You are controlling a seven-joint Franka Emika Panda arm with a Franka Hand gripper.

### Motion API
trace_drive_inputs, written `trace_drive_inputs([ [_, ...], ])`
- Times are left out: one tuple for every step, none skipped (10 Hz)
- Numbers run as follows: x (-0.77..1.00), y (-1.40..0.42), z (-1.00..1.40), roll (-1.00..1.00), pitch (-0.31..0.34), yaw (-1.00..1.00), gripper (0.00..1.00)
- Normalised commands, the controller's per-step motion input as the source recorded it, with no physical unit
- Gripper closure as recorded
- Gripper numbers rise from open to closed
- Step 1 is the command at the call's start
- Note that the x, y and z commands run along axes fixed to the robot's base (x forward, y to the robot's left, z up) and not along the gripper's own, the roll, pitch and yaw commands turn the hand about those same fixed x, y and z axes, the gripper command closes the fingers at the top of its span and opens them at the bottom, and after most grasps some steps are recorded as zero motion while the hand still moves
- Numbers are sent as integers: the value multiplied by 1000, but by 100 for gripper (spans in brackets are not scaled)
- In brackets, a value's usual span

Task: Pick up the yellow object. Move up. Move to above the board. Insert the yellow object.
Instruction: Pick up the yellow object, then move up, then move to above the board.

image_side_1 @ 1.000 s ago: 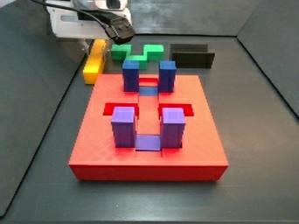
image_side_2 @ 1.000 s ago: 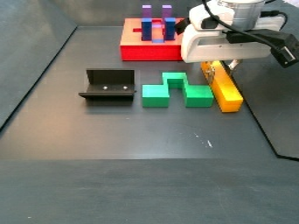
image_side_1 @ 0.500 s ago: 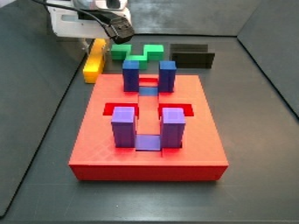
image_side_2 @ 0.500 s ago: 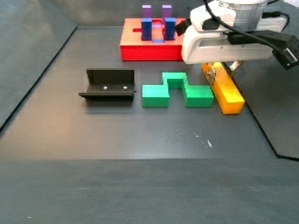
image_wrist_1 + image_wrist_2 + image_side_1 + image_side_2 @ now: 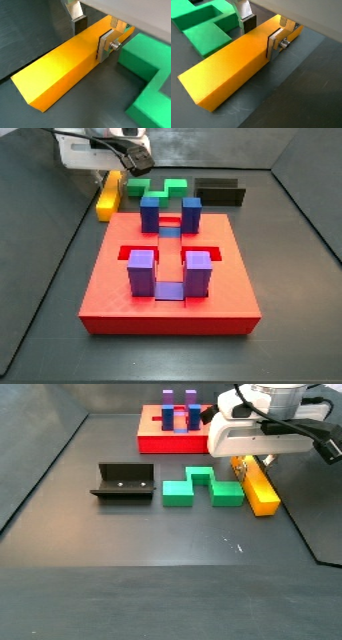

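Note:
The yellow object (image 5: 254,485) is a long yellow-orange bar lying flat on the dark floor, next to the green block. My gripper (image 5: 249,457) is down over its middle. In both wrist views the fingers straddle the bar (image 5: 63,67) (image 5: 231,67). One silver finger (image 5: 105,44) (image 5: 275,42) presses its side. The dark pad of the opposite finger (image 5: 79,25) (image 5: 249,24) sits at its opposite edge. The gripper (image 5: 123,175) looks shut on the bar. The board (image 5: 171,283) is a red slab with four blue-purple posts (image 5: 142,274), apart from the gripper.
A green stepped block (image 5: 201,487) lies right beside the bar and shows in both wrist views (image 5: 150,75) (image 5: 201,25). The black fixture (image 5: 124,483) stands further along the same row. Cables hang at the gripper's side (image 5: 321,444).

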Motion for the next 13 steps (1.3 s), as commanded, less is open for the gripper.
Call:
trace_drive_inputs([
  [0,0,0,0,0,0,100],
  [0,0,0,0,0,0,100],
  [0,0,833,0,0,0,100],
  [-3,23,824,-1,12,15,100],
  [-48,1,624,-38,74,22,100],
  [-8,-13,363,-87,64,16,100],
  [0,0,1400,0,0,0,100],
  [-12,-4,1400,-11,12,-1,100],
  [-45,-20,1400,-56,22,-1,100],
  [-40,-8,1400,-123,-6,-4,100],
  [-10,4,1400,-112,22,-10,100],
  [8,-7,1400,-94,55,-7,100],
  [4,2,1400,-77,59,-8,100],
])
